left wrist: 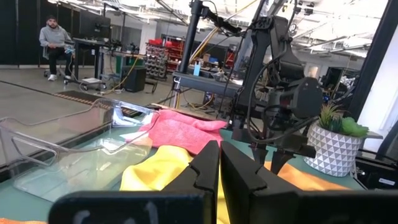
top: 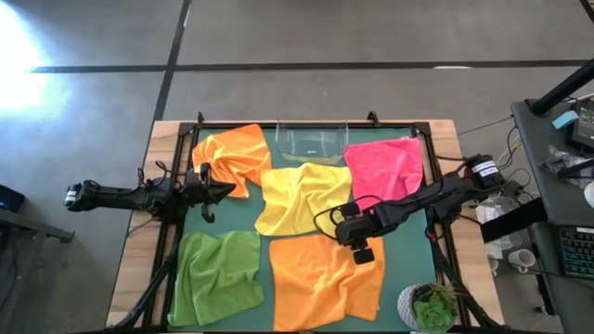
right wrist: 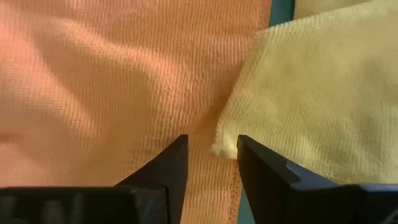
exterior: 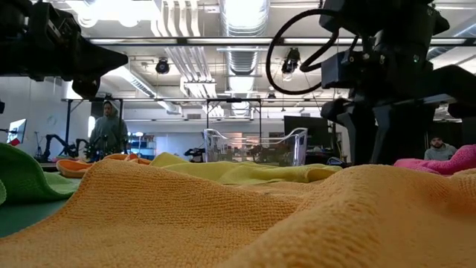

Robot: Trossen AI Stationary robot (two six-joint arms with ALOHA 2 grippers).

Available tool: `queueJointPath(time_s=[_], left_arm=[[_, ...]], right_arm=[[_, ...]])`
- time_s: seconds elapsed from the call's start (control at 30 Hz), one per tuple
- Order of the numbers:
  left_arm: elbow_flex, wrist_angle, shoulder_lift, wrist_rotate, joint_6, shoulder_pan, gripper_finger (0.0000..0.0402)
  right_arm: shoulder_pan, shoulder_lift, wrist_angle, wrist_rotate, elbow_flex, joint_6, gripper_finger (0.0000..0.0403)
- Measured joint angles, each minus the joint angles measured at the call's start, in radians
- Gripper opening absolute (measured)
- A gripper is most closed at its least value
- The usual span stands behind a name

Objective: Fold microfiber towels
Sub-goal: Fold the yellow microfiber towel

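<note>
Left gripper (top: pixel 210 192) at 9 o'clock of the table (top: pixel 130 278): fingers (left wrist: pixel 208 168) pressed together, holding nothing, hovering beside the crumpled orange towel (top: pixel 234 156) at 11 o'clock; its arm lies level, reaching in from the left edge. Green towel (top: pixel 220 276) lies flat at 7 o'clock. Yellow towel (top: pixel 299 195) sits at centre, its upper edge by the clear bin (top: pixel 311 141) at 12 o'clock. Second orange towel (top: pixel 325 278) spread at 6 o'clock, its near edge cut off in the high view. Right gripper (top: pixel 363 249) pointed straight down, fingers (right wrist: pixel 168 168) partly spread, straddling the yellow towel's corner where it overlaps the second orange towel; nothing pinched yet, and whether the tips touch cloth cannot be told. Its arm angles in from 3 o'clock. Pink towel (top: pixel 383 167) lies at 1 o'clock, partly hidden under that arm. Potted plant (top: pixel 429 306) at 5 o'clock.
</note>
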Motion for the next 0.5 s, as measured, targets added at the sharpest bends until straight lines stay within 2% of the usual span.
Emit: queueJointPath(time_s=[0.2,0.5], left_arm=[[0.000,0.000,0.002,0.000,0.000,0.000,0.0000],[0.000,0.000,0.002,0.000,0.000,0.000,0.0000]], right_arm=[[0.000,0.030,-0.001,0.085,0.002,0.001,0.0125],[0.000,0.021,-0.002,0.096,0.007,0.008,0.0119]])
